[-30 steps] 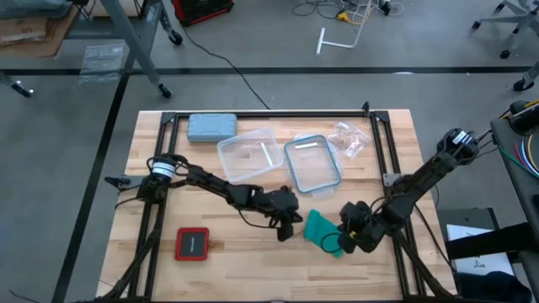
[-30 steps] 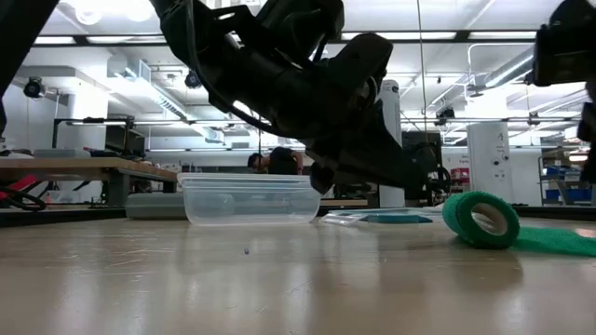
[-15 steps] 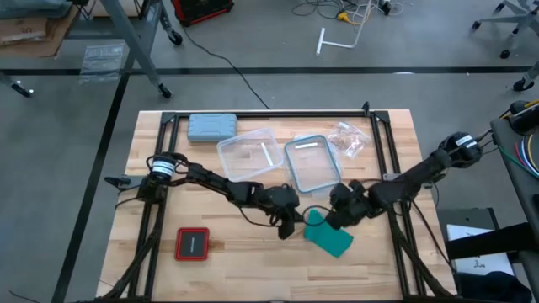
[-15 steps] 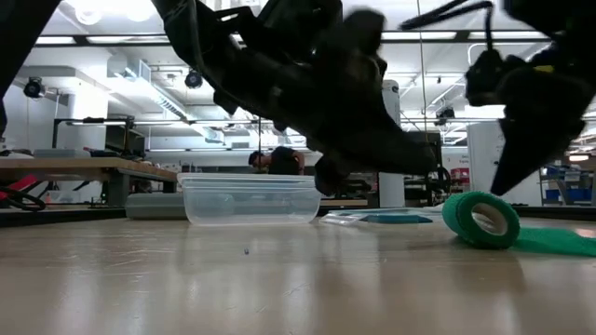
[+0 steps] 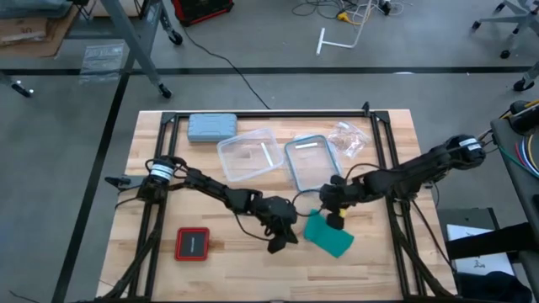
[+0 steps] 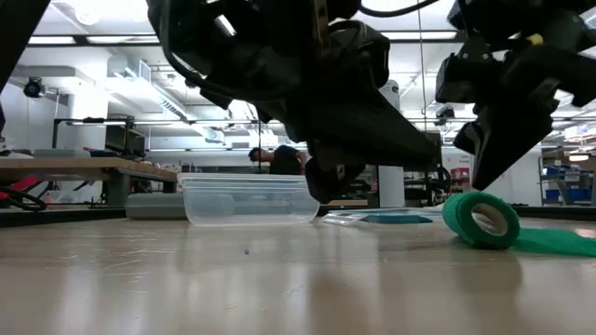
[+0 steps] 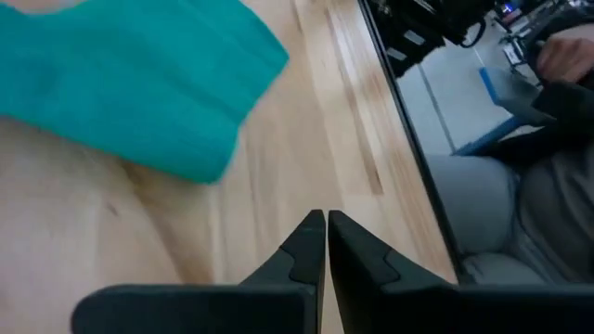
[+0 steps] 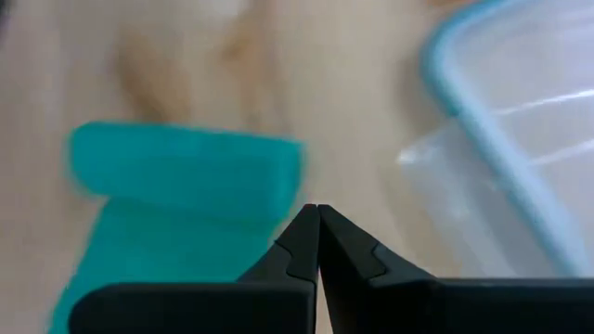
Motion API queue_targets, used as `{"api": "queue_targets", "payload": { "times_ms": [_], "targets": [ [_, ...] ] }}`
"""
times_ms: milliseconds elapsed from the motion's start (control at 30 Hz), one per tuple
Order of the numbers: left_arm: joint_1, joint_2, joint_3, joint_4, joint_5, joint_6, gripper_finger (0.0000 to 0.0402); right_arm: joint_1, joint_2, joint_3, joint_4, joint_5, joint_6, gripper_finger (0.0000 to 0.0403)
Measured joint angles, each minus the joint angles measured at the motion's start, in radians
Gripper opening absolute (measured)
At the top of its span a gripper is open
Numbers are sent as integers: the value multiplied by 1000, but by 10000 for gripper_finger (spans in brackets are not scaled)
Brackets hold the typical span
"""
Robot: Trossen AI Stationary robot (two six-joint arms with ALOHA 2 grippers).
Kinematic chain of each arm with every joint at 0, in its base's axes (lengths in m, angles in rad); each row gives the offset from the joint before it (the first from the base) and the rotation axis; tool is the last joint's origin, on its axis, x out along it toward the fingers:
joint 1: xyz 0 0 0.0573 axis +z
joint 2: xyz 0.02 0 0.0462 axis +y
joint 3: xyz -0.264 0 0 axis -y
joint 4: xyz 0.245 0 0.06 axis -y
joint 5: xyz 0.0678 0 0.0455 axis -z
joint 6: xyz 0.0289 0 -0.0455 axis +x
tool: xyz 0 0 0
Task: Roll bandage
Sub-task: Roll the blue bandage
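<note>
One teal bandage [image 5: 327,236] lying half-rolled on the tabletop [image 5: 236,261], two hands hovering beside it, left hand [image 7: 325,225] and right hand [image 8: 316,219] both clenched, holding nothing.

The bandage [image 5: 327,235] lies on the table [image 5: 244,261] between the left gripper [image 5: 280,242] and right gripper [image 5: 334,218], near the lid [image 5: 312,162].

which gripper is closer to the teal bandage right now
Right, narrowly. The right gripper, fingers shut, sits at the rolled end of the bandage, just above it in the low view. The left gripper, also shut, is beside its rolled end with bare table between.
</note>
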Motion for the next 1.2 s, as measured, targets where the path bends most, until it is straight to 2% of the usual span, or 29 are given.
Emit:
{"api": "queue_targets", "payload": {
  "times_ms": [167,467,600,800,1000,1200],
  "targets": [
    [-13,0,0,-4,3,-55,10,-47,-13,0,2,-119,-161,23],
    [-28,0,0,-4,-24,-118,48,-91,4,-2,20,-177,-346,142],
    [-30,0,0,-3,-74,-100,64,-101,5,-2,65,-232,-353,173],
    [-30,0,0,1,-105,-88,75,-106,22,-4,71,-232,-324,169],
    [-32,0,0,4,-105,-81,75,-110,110,-9,108,-234,-309,163],
    [-33,0,0,5,-107,-70,75,-110,190,-9,193,-330,-308,162]
  ]
}}
